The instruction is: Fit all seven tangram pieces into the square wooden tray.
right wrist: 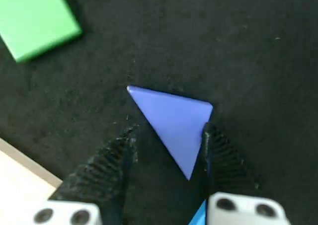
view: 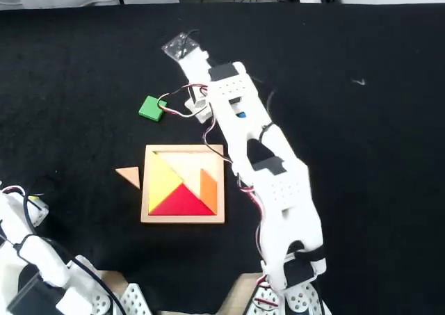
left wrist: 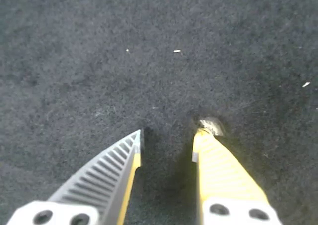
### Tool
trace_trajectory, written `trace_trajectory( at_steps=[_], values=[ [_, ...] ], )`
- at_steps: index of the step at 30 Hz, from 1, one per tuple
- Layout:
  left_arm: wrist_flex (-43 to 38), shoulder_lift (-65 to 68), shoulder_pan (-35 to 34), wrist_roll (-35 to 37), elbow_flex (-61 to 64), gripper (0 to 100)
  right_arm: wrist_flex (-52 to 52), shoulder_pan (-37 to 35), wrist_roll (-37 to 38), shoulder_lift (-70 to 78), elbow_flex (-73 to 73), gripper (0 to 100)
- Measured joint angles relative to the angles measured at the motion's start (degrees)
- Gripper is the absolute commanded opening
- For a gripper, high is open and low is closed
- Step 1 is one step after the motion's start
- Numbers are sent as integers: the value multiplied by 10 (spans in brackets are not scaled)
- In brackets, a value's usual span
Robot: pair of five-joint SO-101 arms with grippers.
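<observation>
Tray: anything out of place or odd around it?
Nothing damaged. Four pieces lie outside the tray: green square on the cloth beyond it, tan triangle beside its edge, blue triangle inside the open right gripper, light-blue piece beside it. Part of the tray floor is bare.

No text, label, number or sign is found legible in any view. Plain, unmarked faces are noted on the wooden tray (view: 181, 220), the green piece (view: 150, 108) and the blue triangle (right wrist: 176, 118).
</observation>
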Motion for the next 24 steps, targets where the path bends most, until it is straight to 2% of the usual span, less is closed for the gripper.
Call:
trace_trajectory(
  at_steps=[3,9,16,21,24],
  values=[
    [0,0,0,0,0,184,20,4,39,23,-26,344],
    [0,0,0,0,0,184,25,4,99,70,-69,297],
    [0,0,0,0,0,184,33,3,158,105,-120,292],
    [0,0,0,0,0,184,60,3,173,129,-160,198],
    [0,0,0,0,0,184,79,3,173,146,-189,185]
  ],
)
